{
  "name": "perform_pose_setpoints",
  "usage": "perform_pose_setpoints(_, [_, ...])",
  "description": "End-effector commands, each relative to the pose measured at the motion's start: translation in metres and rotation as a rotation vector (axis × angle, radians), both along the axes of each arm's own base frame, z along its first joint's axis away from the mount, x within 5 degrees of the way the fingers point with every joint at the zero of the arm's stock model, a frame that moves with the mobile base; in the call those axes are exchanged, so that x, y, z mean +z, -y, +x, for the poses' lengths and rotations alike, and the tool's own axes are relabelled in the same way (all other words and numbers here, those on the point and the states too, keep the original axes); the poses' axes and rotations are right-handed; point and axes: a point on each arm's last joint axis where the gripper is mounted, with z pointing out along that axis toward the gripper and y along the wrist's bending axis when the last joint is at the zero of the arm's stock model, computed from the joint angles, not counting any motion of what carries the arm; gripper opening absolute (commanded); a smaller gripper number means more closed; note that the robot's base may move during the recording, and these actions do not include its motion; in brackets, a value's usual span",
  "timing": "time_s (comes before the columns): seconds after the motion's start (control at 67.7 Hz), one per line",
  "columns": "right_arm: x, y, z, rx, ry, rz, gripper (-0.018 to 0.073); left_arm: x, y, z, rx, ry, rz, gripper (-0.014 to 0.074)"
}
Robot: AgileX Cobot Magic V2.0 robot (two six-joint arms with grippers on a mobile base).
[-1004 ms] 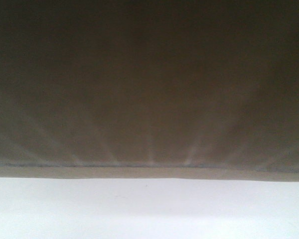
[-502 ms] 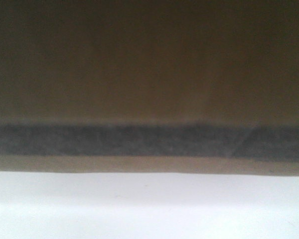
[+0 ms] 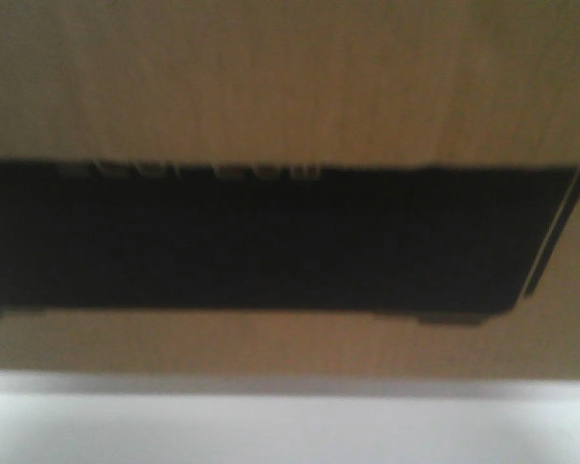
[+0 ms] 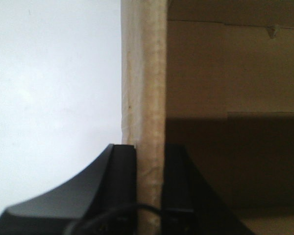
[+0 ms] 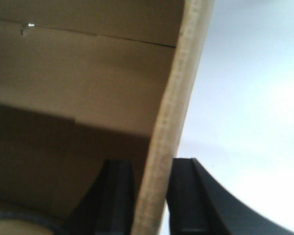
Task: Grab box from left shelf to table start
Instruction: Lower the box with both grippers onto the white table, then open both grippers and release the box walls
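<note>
Box (image 3: 290, 87) fills nearly the whole front view, right up against the camera. Brown cardboard, long axis running left to right across the frame, printed side facing the lens. Wide black panel (image 3: 261, 237) spans the face; its right end slants, with a thin pale outline along that edge. Pale lettering (image 3: 208, 172) sits along the panel's top edge (too blurred to read, can't make out a brand). Two small dark tabs poke below the panel's bottom edge. Below the box, a strip of white surface (image 3: 290, 425) at the near bottom of the frame; whether the box touches it or hangs just above, can't tell.

Left wrist view: left gripper (image 4: 149, 188) has its black fingers (image 4: 122, 186) on either side of an upright cardboard wall edge, one outside, one inside, both pressed to the wall. Jaws nearly closed, only the wall's thickness between them. Box interior to the right, brown and shadowed, a flap seam near the top.

Right wrist view: right gripper (image 5: 152, 196) does the same on the opposite wall, which leans slightly in the frame. Fingers (image 5: 183, 196) flank the corrugated edge tightly. Interior to the left, white surface to the right.
</note>
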Motion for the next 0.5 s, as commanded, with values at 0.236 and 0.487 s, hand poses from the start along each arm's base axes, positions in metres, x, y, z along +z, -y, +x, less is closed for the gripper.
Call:
perform_pose_setpoints(0.236, [-0.031,-0.007,0.075,0.015,-0.032,-0.006,0.0059,-0.022,0.024,0.080,-0.013,-0.069,-0.008,-0.0099])
perform_pose_setpoints(0.487, [-0.034,-0.006,0.080,0.011,-0.026,-0.023,0.0059,-0.045,0.031,0.105,-0.033,-0.175,0.032,-0.0099])
